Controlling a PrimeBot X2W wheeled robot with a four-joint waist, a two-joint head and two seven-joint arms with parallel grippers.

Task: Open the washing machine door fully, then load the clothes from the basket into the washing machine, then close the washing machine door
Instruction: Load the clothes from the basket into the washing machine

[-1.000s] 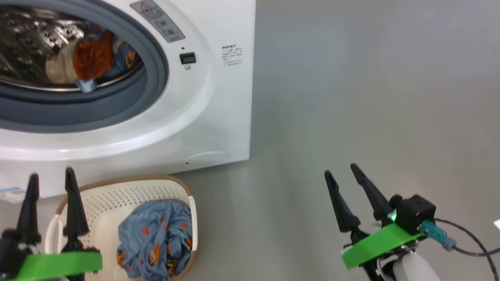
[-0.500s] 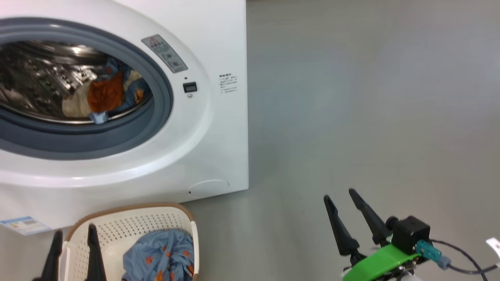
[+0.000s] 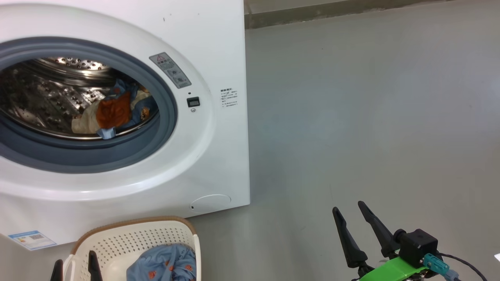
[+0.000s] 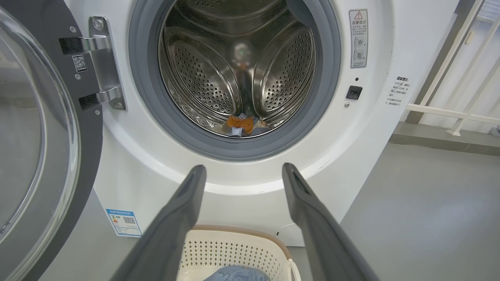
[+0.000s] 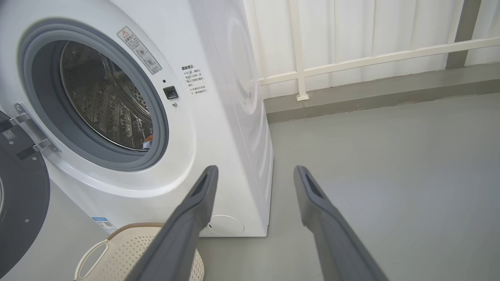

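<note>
The washing machine door (image 4: 39, 136) stood swung wide open on its hinge, left of the washing machine (image 3: 218, 156) as we faced it. Some of the clothes (image 3: 113, 113) lay in the drum, more in the basket (image 3: 133, 238) on the floor before it. Our left gripper (image 4: 243, 168) hung over the basket, fingers spread wide and empty. Our right gripper (image 5: 254, 168) was likewise spread, over the floor.

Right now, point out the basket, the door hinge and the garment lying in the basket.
basket (image 3: 136, 240), head view, perforated back wall.
door hinge (image 4: 102, 66), left wrist view, silver plate.
blue garment (image 3: 166, 265), head view, middle of the fabric.
</note>
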